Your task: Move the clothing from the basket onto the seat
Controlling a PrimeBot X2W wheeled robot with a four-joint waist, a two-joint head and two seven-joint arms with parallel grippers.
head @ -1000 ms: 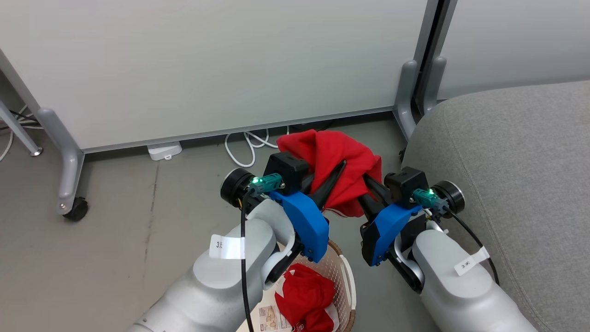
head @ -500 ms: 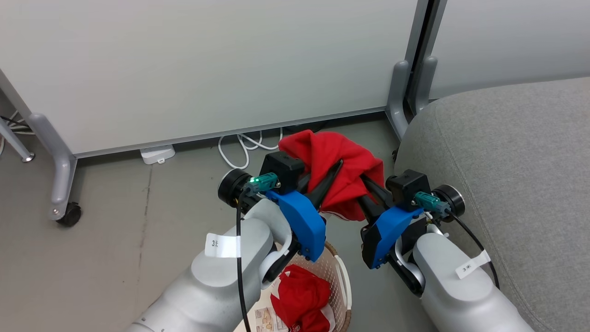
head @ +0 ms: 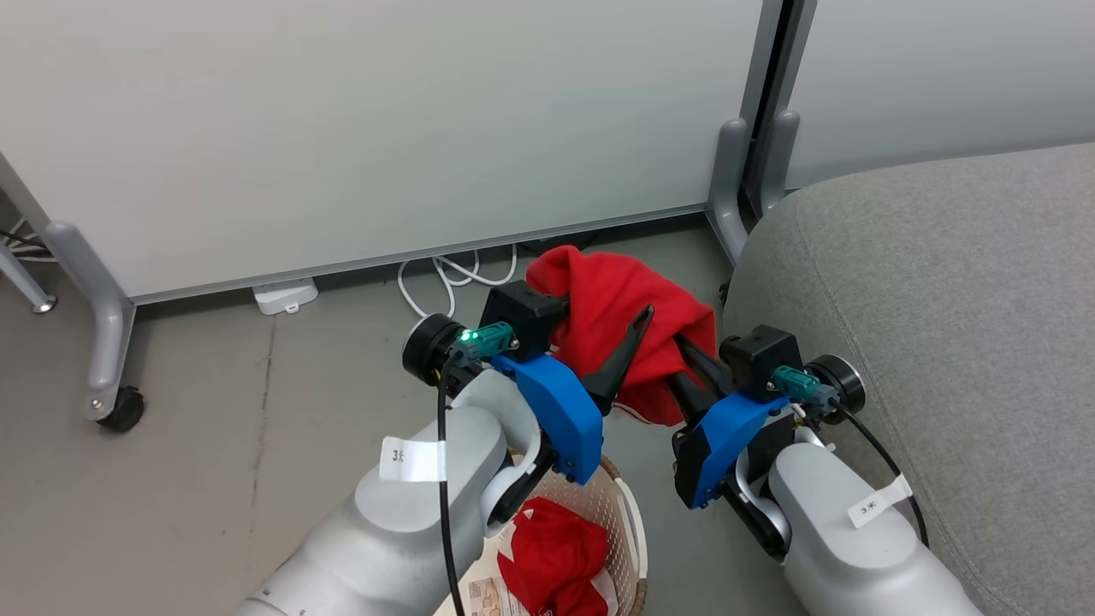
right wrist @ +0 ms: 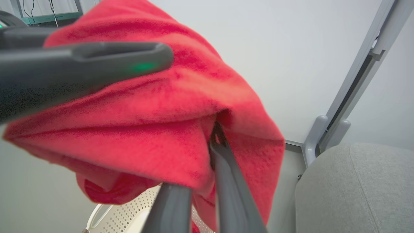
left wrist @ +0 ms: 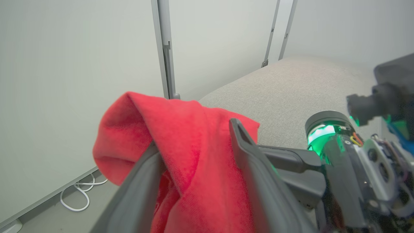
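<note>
Currently my left gripper (left wrist: 194,136) stands spread, the garment (head: 616,291) draped between its fingers (left wrist: 249,152), while my right gripper (right wrist: 212,142) pinches its other side. Forearm tags (head: 413,458) begin with "3"; basket (head: 629,530) below both grippers, seat (head: 941,299) beyond the right.

I count two red garments: the lifted garment (head: 633,299) and the second garment (head: 552,556). One basket (head: 635,547). One grey seat (head: 941,299). My grippers come to two, the left gripper (left wrist: 194,136) and the right gripper (head: 689,359), each with two dark fingers (head: 629,346), on two pale arms (head: 411,530). Two paper tags (head: 413,458), one per arm, and two teal connectors (head: 488,340). Behind stand two white panels (head: 385,128). On the floor (head: 214,445) I see one caster (head: 120,409), one white box (head: 285,295) and one cable bundle (head: 445,282).
</note>
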